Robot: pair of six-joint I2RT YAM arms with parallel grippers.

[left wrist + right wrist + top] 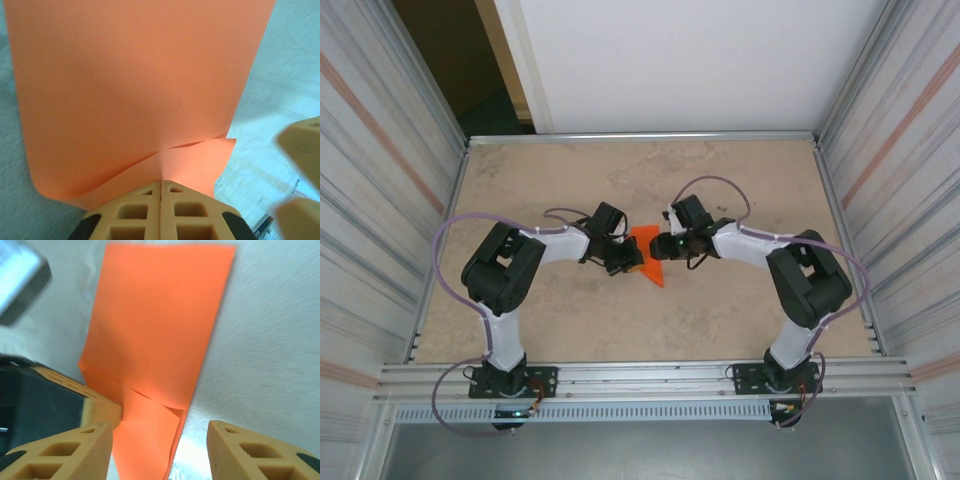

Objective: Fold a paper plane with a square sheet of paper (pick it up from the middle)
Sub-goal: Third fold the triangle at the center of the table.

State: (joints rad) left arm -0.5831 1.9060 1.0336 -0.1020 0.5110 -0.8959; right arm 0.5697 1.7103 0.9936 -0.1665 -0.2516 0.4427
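Currently my left gripper pinches the orange paper at its near edge; my right gripper stands partly open, the paper's long axis running straight ahead from between its fingers.

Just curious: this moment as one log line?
left jaws: shut on paper | right jaws: open, paper between | paper: partly folded
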